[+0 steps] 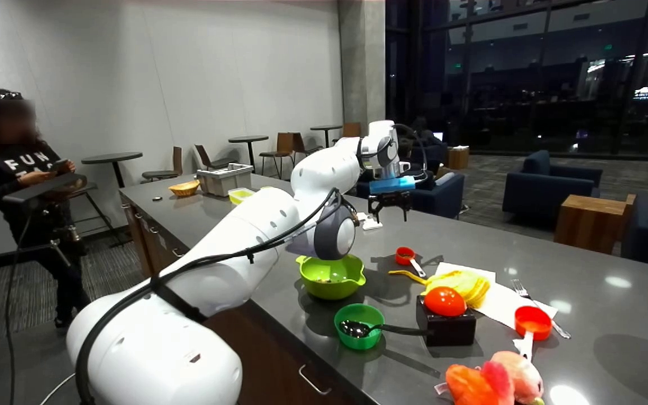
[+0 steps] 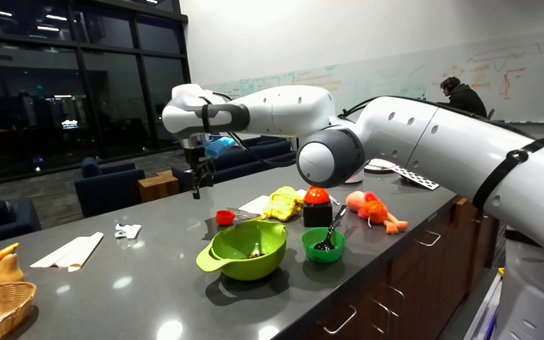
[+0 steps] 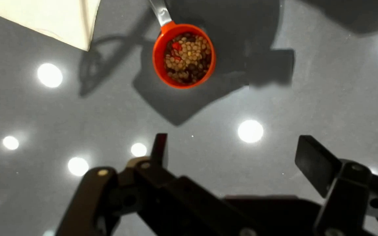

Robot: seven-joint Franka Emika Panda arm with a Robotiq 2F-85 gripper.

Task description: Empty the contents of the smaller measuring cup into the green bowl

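Observation:
The smaller measuring cup, red with a short light handle, stands upright on the grey counter in both exterior views (image 1: 405,257) (image 2: 225,217). In the wrist view the cup (image 3: 158,55) lies above the jaws and holds lentils, dark beans and red bits. The green bowl, wide and lime, stands near the counter edge in both exterior views (image 1: 332,289) (image 2: 259,270), with a few small bits inside. It is out of the wrist view. My gripper (image 1: 391,216) is raised above the counter, apart from the cup. Its jaws (image 3: 233,150) are spread with nothing between them.
A dark-green tub (image 1: 348,340) with a black spoon stands beside the bowl. A black box with a red dome (image 1: 445,302), a yellow cloth-like thing (image 1: 467,284), napkins, a fork, the bigger red cup (image 1: 533,322) and a plush toy (image 1: 481,382) lie beyond.

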